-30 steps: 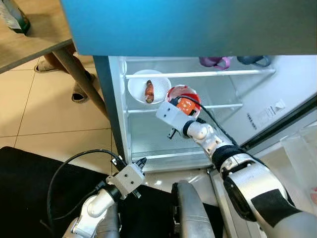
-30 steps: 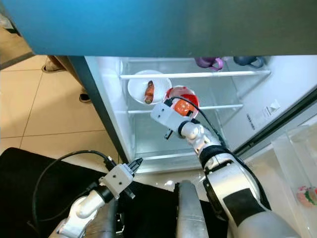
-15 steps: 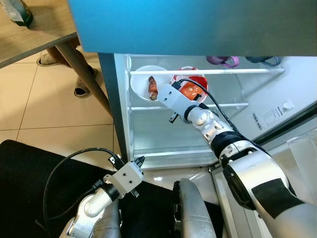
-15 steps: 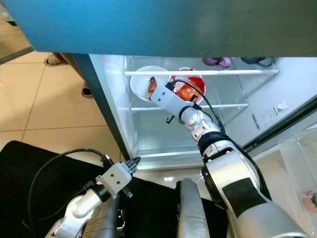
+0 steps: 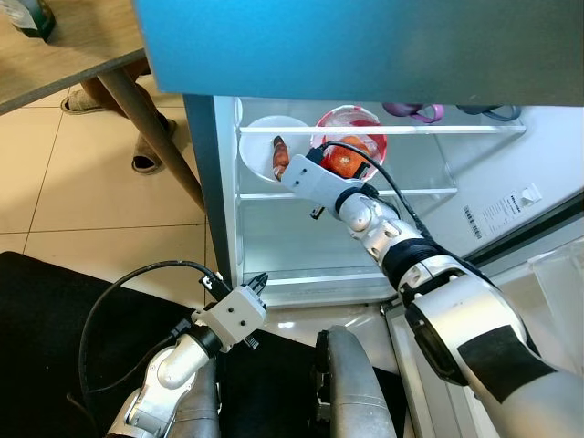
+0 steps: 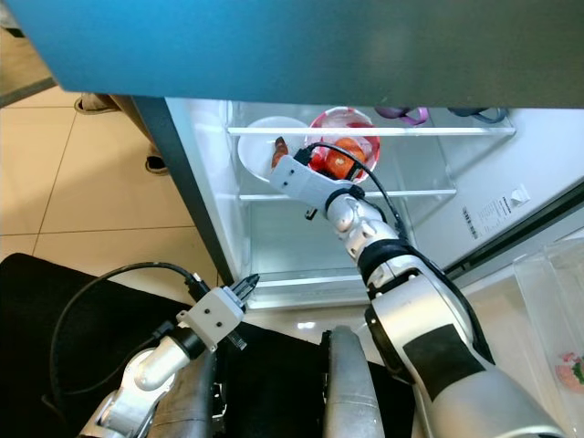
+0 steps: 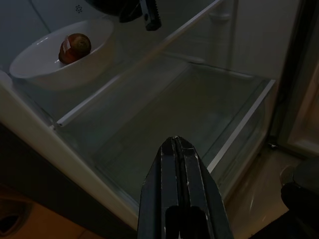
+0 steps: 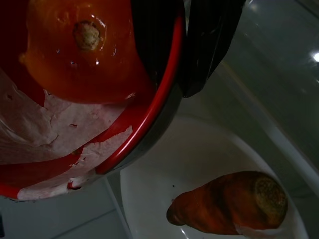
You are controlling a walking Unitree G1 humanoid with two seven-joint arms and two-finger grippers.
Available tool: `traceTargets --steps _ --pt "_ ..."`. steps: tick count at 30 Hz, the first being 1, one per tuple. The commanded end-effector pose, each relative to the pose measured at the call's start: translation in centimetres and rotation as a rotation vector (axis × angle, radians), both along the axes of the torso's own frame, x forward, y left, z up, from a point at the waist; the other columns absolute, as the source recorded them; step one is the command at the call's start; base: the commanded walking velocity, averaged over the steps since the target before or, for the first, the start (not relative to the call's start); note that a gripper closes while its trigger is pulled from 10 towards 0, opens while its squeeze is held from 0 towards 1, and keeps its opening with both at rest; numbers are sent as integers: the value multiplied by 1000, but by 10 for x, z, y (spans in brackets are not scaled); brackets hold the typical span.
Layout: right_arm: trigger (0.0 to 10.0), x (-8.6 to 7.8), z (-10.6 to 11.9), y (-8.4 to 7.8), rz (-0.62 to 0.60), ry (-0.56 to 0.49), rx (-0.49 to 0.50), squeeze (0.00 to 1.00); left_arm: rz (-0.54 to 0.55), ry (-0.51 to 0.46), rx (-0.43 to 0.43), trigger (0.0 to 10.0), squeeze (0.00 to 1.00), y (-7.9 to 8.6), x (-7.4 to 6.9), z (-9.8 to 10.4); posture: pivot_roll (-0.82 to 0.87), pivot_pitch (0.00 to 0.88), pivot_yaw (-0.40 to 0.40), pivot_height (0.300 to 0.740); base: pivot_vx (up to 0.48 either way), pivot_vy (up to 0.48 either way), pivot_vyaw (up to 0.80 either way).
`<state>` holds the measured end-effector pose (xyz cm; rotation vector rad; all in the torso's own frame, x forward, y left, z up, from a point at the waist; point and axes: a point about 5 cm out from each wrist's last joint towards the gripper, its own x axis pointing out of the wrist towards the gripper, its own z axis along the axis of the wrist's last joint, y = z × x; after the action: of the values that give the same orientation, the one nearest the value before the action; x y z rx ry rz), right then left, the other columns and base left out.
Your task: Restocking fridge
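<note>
**Red bowl held below the upper fridge shelf**

Now your right claw (image 8: pixel 169 50) is reaching into the open fridge (image 5: pixel 474 182), clamped on the rim of a red bowl (image 5: pixel 349 141): in the right wrist view one black finger sits inside the rim and the other outside it. The bowl carries an orange fruit (image 8: pixel 82 50) and some torn white paper lining. You can see it below the upper glass shelf (image 5: pixel 383 130), tilted so that its inside faces you; whether it rests on a shelf or hangs free cannot be told.

Just to the left of the red bowl sits a white bowl (image 5: pixel 260 151) with a brownish-red piece of food (image 5: pixel 278 157) in it, on the glass shelf (image 5: pixel 411 192) below the upper one. The two bowls are very close, and the right wrist view shows the red rim over the white bowl's edge.

Far back on the top level, to the right, you have a purple item (image 5: pixel 409 110) and a dark item (image 5: pixel 488 110). The lower compartment lies below.

Your left claw (image 5: pixel 259 281) hangs low, near the fridge's bottom edge, fingers pressed together and holding nothing.

At the far left, a wooden surface (image 5: pixel 64 55) stands on the tiled floor (image 5: pixel 82 219), with a person's sandalled feet (image 5: pixel 146 160) beside its leg.
</note>
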<state>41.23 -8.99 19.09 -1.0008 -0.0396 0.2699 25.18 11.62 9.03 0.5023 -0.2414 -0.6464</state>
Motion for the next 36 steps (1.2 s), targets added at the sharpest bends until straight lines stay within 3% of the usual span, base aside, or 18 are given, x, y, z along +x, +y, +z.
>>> traceTargets --steps 1,10,11,13,14,15,16,21,22,23,26,36 --pt "10000 0 3 2 4 -28 9 0 -15 20 1 10000 0 -5 -4 -4 44 388 -125 631 0 0 0" --pt "10000 -1 1 7 20 -37 14 27 -13 20 1 10000 0 -8 -4 -3 44 384 -133 631 0 0 0" --pt "10000 -1 1 7 20 -37 14 106 -14 20 1 10000 0 -8 -4 -3 44 384 -133 631 0 0 0" --pt "10000 -1 0 6 18 -33 14 145 -14 20 2 10000 0 -8 -4 -3 43 381 -134 631 0 0 0" --pt "10000 -2 0 6 17 -32 14 518 -13 20 2 10000 0 -8 -4 -3 43 380 -134 631 0 0 0" --pt "10000 -2 0 6 17 -32 14 518 -13 20 2 10000 0 -8 -4 -3 43 380 -134 631 0 0 0" --pt "10000 -2 -1 6 16 -32 13 580 -13 20 3 10000 0 -9 -4 -3 43 379 -134 631 0 0 0" --pt "10000 -2 0 5 16 -41 6 533 -11 20 6 10000 0 -9 -3 -3 41 375 -134 631 0 0 0" --pt "10000 -1 0 5 17 -47 -1 282 -9 19 6 10000 0 -9 -2 -3 38 375 -135 631 0 0 0" --pt "10000 -1 0 4 17 -48 -2 282 -8 19 6 10000 0 -9 -2 -2 38 374 -134 631 0 0 0" --pt "10000 -1 1 3 13 -51 0 0 -7 18 6 10000 0 -9 -1 -2 37 374 -135 631 0 0 0" --pt "10000 1 9 0 3 -90 29 0 -1 15 16 10000 0 -6 3 -2 36 369 -132 631 0 0 0"
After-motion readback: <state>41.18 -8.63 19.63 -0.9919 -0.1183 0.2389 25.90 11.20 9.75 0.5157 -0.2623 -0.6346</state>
